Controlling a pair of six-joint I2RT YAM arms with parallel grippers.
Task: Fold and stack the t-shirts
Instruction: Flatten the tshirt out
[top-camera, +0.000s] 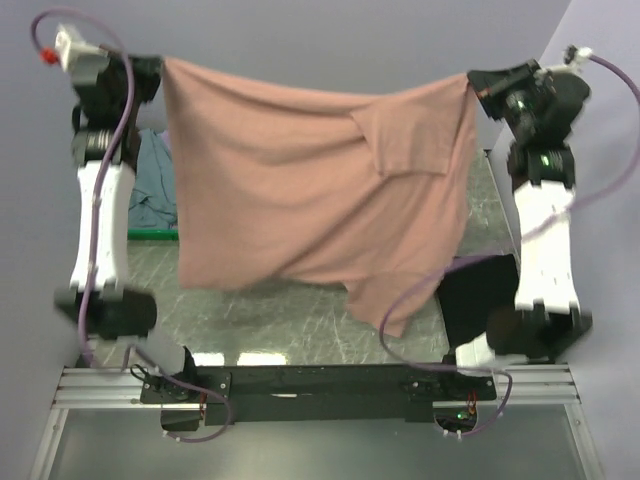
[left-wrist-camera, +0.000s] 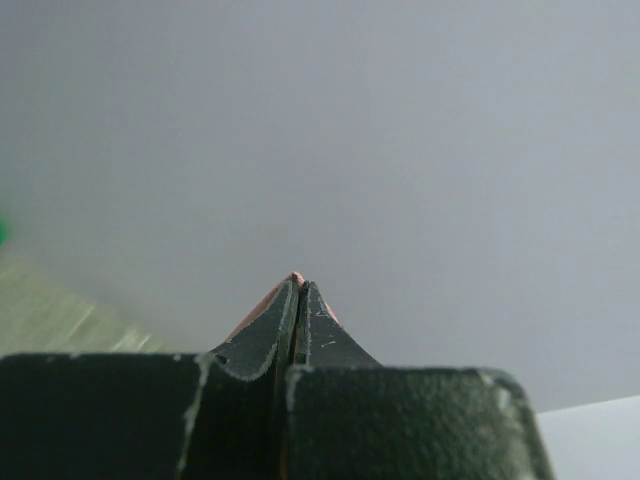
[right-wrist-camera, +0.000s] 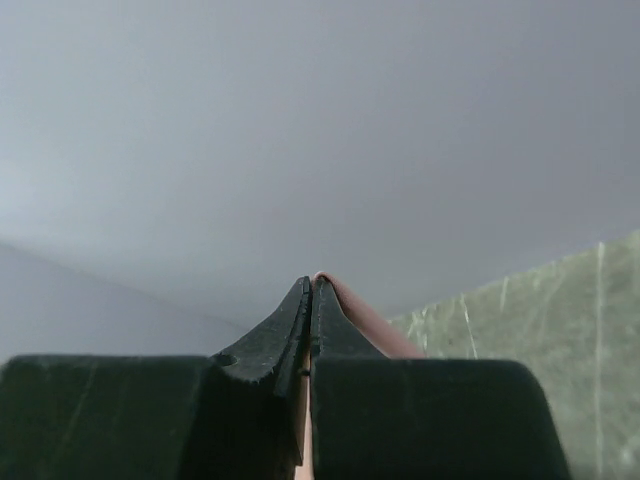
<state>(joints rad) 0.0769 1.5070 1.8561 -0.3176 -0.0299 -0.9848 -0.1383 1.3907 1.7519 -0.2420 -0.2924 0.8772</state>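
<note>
Grips the salmon-pink t-shirt (top-camera: 300, 190) by its top corners, left fingers (left-wrist-camera: 265, 335) and right fingers (right-wrist-camera: 270, 335) clamped shut on cloth, spread mid-frame above the worktop (top-camera: 300, 320). Risks slipping from so thin a pinch, or landing creased from the flap doubled over right of centre.

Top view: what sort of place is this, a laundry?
Likely a robotics lab bench, not a laundry: two arms bolted to a metal frame, bare grey walls, left tool and right tool pinching a pink t-shirt up.
</note>
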